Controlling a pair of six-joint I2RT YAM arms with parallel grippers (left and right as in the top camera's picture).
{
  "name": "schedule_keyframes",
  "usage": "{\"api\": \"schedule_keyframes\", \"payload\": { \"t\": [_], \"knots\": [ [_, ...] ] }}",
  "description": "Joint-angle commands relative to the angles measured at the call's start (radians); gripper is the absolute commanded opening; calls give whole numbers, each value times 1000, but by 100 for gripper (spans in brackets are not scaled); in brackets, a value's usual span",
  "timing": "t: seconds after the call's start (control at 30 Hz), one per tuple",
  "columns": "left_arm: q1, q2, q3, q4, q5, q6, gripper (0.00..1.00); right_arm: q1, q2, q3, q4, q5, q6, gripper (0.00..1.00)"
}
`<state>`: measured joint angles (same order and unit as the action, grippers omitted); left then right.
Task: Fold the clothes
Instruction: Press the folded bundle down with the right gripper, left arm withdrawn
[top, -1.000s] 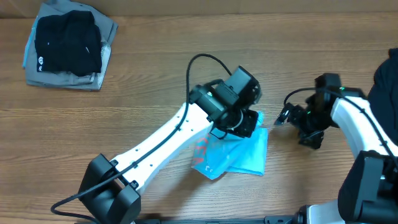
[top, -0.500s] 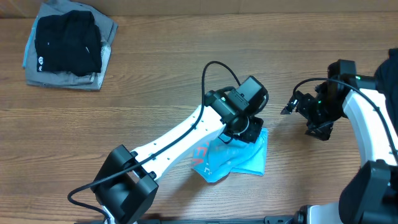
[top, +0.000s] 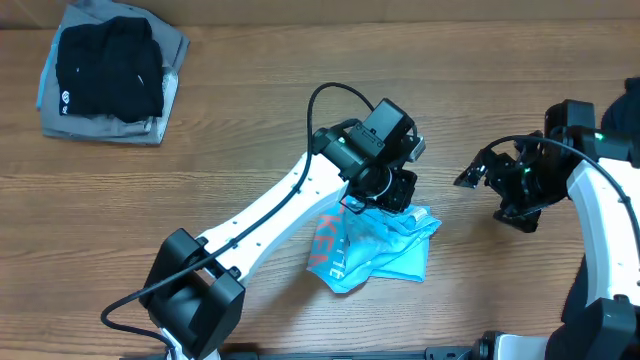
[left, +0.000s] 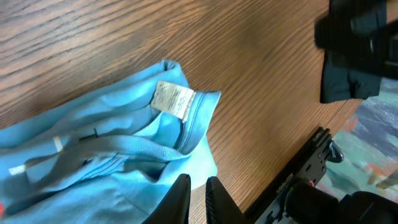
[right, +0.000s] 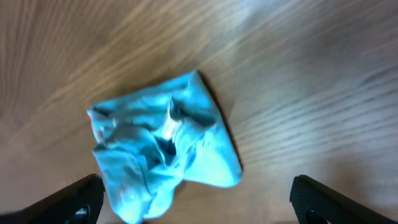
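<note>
Robot lab bench by the look: bare wood-grain table (top: 240, 130) carrying two white arms, left arm (top: 270, 215) and right arm (top: 598, 205), on black bases, a loose black cable (top: 330, 88) looping off one, folded dark garments (top: 108, 72) stacked at one corner.

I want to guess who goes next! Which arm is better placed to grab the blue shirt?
Left. The left gripper hangs right over the crumpled T-shirt; the right gripper is open but off to the side.

T-shirt (top: 385, 250) partly under left tool (top: 398, 195)
</note>
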<state>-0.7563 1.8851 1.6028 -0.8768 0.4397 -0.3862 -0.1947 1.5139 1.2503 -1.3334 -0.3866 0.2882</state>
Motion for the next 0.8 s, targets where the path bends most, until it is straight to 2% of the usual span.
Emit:
{"api": "schedule_keyframes", "payload": {
  "t": [0.0, 0.13, 0.17, 0.2, 0.3, 0.33, 0.37, 0.4, 0.63, 0.67, 0.77],
  "knots": [
    [109, -39, 63, -77, 21, 26, 13, 38, -24, 26, -45, -18, -54, 100],
    [235, -40, 72, -209, 22, 43, 17, 63, -24, 26, -40, -19, -53, 100],
    [264, -40, 68, -243, 22, 49, 23, 67, -24, 26, -35, -20, -49, 100],
    [283, -40, 67, -267, 22, 60, 50, 70, -24, 26, -30, -28, -49, 100],
    [332, -40, 67, -327, 21, 119, 56, 78, -24, 26, -29, -62, -49, 100],
    [341, -40, 67, -336, 21, 136, 67, 83, -24, 26, -29, -64, -49, 100],
    [348, -40, 67, -344, 18, 147, 96, 90, -24, 26, -31, -64, -49, 100],
    [353, -40, 67, -352, 4, 147, 100, 97, -24, 26, -34, -64, -49, 100],
    [352, -40, 61, -460, -210, 153, 100, 203, -24, 19, -58, -62, -28, 100],
    [352, -40, 60, -473, -260, 139, 100, 230, -24, 19, -57, -60, -13, 100],
    [366, -40, 59, -492, -469, -5, 100, 320, -24, 19, -44, -38, 38, 100]
  ]
}}
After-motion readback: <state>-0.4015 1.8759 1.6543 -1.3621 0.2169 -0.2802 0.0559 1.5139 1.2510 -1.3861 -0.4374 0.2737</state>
